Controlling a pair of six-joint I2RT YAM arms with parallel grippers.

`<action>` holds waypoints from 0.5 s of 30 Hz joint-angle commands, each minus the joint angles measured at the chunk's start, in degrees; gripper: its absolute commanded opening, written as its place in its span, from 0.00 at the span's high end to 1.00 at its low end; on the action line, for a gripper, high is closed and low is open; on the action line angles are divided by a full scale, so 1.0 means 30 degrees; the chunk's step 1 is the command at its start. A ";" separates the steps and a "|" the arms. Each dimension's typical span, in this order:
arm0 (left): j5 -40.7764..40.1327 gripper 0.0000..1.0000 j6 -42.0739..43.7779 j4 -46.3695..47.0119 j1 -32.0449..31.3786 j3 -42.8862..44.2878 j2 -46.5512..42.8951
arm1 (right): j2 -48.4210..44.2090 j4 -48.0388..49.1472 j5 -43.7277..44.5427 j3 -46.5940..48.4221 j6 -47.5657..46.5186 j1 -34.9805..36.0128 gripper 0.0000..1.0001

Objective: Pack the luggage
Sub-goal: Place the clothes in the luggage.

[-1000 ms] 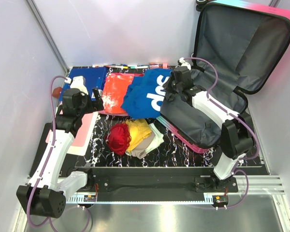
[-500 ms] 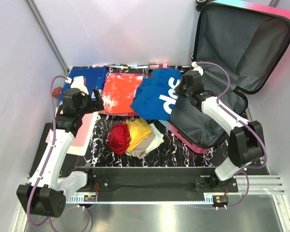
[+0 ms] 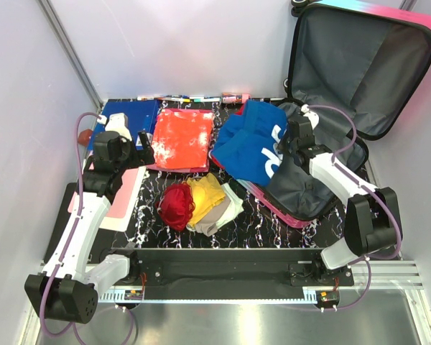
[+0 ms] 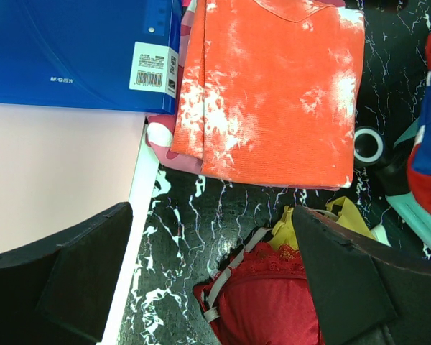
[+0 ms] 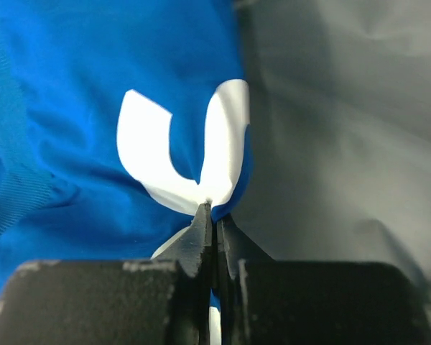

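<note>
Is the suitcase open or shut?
Open. The pink-and-teal hard-shell suitcase has its lid standing up, with the grey fabric lining showing.

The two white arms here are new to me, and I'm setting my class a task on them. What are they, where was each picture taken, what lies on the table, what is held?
They are two robot arms bolted at the near edge of the table, each ending in a two-fingered claw. The wide picture comes from a fixed camera above and behind them; the other two from cameras on the wrists. On it lie an orange shirt, a blue folder, and a heap with a red garment and a yellow garment. An open suitcase stands at the right. The right claw is shut on a blue garment with white lettering, draped over the suitcase's edge. The left claw is open and empty.
</note>
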 commanded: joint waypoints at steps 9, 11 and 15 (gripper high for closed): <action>0.0286 0.01 0.0091 0.0690 -0.0110 -0.0074 0.0025 | -0.1209 -0.0333 0.4492 -0.1798 -0.0456 -0.0956 1.00; 0.0256 0.01 0.0120 0.0690 -0.0198 -0.0074 0.0054 | -0.1415 -0.0539 0.4845 -0.2091 -0.0486 -0.1336 1.00; 0.0256 0.01 0.0120 0.0690 -0.0373 -0.0074 0.0200 | -0.2146 -0.1502 0.5400 -0.2647 -0.0369 -0.1864 1.00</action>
